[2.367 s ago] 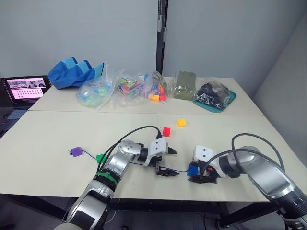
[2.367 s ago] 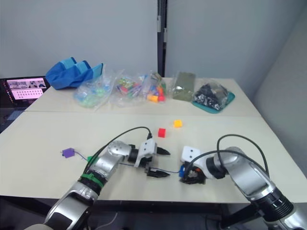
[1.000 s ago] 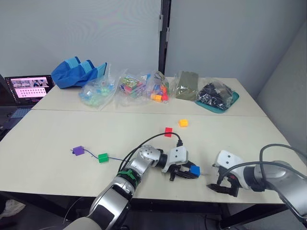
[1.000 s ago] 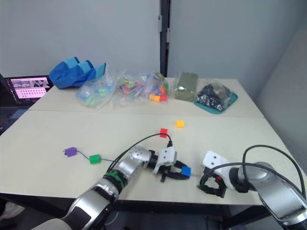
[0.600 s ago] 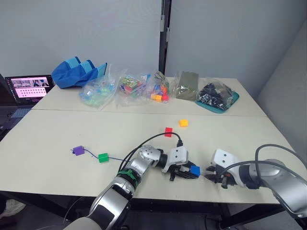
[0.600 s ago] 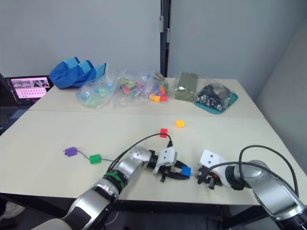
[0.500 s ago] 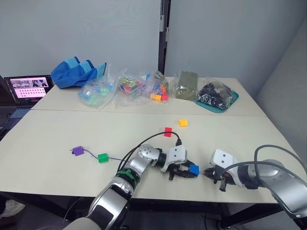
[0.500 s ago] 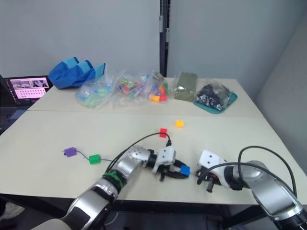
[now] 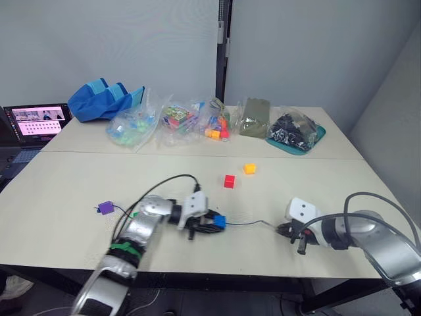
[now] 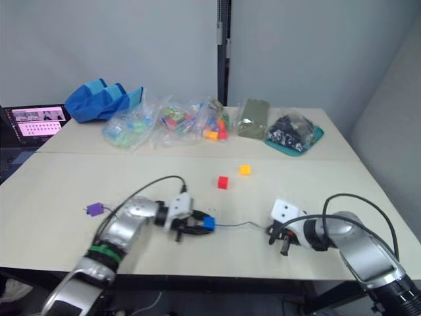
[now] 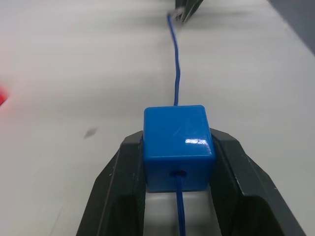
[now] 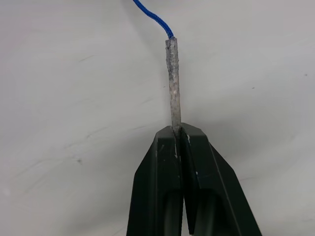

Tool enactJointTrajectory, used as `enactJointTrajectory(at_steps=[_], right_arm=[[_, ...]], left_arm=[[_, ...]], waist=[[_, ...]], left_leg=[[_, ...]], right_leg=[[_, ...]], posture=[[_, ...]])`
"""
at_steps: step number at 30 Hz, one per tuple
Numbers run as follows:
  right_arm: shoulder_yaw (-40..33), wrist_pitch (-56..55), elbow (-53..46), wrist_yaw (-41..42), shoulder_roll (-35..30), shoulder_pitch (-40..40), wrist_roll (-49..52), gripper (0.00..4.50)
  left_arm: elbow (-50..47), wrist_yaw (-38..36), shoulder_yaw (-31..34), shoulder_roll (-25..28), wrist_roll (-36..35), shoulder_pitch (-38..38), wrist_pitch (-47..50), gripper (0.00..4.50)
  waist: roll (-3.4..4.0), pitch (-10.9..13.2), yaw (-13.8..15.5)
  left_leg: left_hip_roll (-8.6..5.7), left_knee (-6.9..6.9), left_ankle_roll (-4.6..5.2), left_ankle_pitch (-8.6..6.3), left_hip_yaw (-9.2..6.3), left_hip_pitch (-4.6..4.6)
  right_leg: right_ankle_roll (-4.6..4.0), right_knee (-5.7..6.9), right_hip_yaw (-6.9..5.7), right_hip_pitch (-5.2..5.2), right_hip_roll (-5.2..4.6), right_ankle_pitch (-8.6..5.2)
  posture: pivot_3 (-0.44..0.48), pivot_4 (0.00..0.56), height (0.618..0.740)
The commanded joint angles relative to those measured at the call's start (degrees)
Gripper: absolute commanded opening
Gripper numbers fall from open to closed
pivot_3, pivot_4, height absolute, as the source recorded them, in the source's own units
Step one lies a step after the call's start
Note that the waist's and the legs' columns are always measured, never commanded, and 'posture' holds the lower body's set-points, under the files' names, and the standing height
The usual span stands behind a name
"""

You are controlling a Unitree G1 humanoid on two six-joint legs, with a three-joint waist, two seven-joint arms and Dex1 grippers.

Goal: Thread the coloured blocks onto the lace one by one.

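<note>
Blue block (image 11: 178, 145): glossy smooth plastic. Lace tip (image 12: 173, 81): rough, pale. Table (image 9: 79, 178): matt.

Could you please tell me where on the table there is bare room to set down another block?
Bare patches: the near-left tabletop left of the purple wedge block, and the far-right stretch right of the orange-yellow cube. The back edge is crowded with clear plastic bags of toys. The front middle is taken by the dark-blue lace, stretched between both grippers.
</note>
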Motion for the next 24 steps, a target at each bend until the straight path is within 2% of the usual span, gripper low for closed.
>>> enactJointTrajectory(at_steps=[1,4,14,16,22,23,24], right_arm=[[-0.12,-1.59,0.52,0.92,0.0,-1.19,-0.82,0.0],[0.3,-1.95,1.3,1.24,0.5,-2.42,-1.12,0.0],[0.86,-2.67,2.9,1.47,3.12,-5.91,-1.74,0.0],[0.76,-2.99,3.29,1.51,3.22,-6.03,-1.84,0.0],[0.85,-3.25,3.48,1.84,3.8,-6.01,-2.38,0.0],[0.86,-3.24,3.46,1.9,3.89,-6.01,-2.42,0.0],[0.87,-3.23,3.4,1.96,3.95,-5.99,-2.44,0.0]], left_arm=[[0.26,-1.06,3.92,6.12,-1.26,1.63,0.78,1.19],[3.54,-2.01,6.6,12.23,-1.96,2.94,-0.02,1.19],[19.44,-5.34,9.68,23.28,-0.88,1.15,-5.71,1.19],[20.91,-6.49,10.7,24.43,-1.86,0.43,-5.32,2.28],[21.35,-9.5,13.33,24.53,-4.39,-2.19,-3.27,4.24],[20.88,-9.82,13.75,24.24,-4.99,-2.68,-2.84,4.47],[20.32,-10.01,14.2,23.88,-5.71,-3.23,-2.26,4.47]], waist=[[0.0,0.0,-0.09],[0.01,0.0,-0.69],[0.09,-0.03,-1.52],[0.11,-0.02,-1.41],[0.09,0.0,-0.46],[0.09,0.0,-0.4],[0.08,0.0,-0.33]], left_leg=[[0.0,0.0,0.0,0.0,0.0,0.0],[0.02,-0.03,0.0,0.0,0.0,0.01],[0.07,-0.19,0.01,-0.01,0.06,0.2],[0.07,-0.22,0.01,-0.01,0.08,0.21],[0.07,-0.18,0.0,-0.01,0.08,0.13],[0.07,-0.18,0.0,-0.01,0.08,0.09],[0.07,-0.17,0.0,-0.01,0.08,0.07]], right_leg=[[0.0,0.0,0.0,0.0,0.0,0.0],[-0.01,0.01,0.0,-0.01,0.0,0.0],[-0.08,0.1,0.04,-0.02,0.03,-0.05],[-0.09,0.12,0.06,-0.03,0.03,-0.06],[-0.08,0.12,0.0,-0.03,0.02,-0.06],[-0.08,0.11,-0.01,-0.06,0.02,-0.06],[-0.08,0.11,-0.01,-0.07,0.01,-0.06]], posture=[[0.0,0.15,0.74],[0.0,0.15,0.74],[0.0,0.15,0.74],[0.0,0.15,0.74],[0.0,0.15,0.74],[0.0,0.15,0.74],[0.0,0.15,0.74]])
